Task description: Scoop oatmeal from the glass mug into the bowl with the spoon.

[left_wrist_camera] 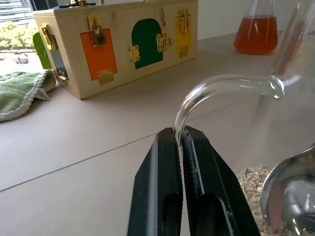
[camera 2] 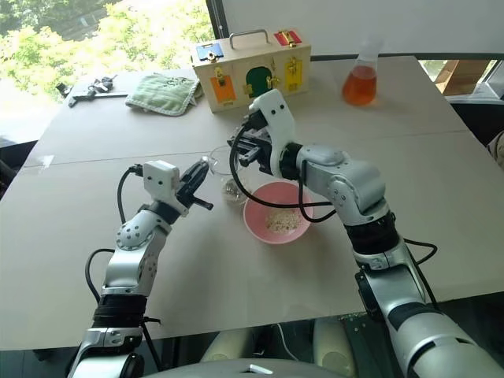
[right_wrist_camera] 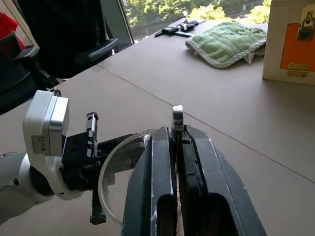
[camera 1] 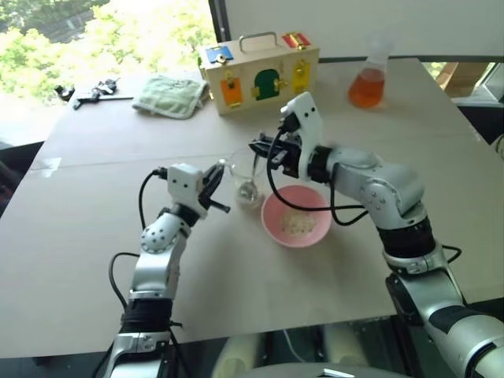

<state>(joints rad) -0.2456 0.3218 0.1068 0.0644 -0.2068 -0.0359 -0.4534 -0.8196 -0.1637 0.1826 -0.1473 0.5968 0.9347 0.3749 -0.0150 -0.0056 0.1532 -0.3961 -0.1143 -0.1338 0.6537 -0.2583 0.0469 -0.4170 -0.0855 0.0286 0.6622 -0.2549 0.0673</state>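
A pale beige table [camera 2: 94, 236] carries everything. Near its middle stands the glass mug [camera 2: 227, 177], with the pink bowl [camera 2: 276, 213] just beside it on the robot's right. Toward the far edge sits a wooden box [camera 2: 252, 69] with coloured doors and latches. A folded green cloth [camera 2: 164, 93] lies to its left, a flask [camera 2: 361, 79] of orange liquid to its right. Small dark objects [camera 2: 93, 87] lie at the far left corner.
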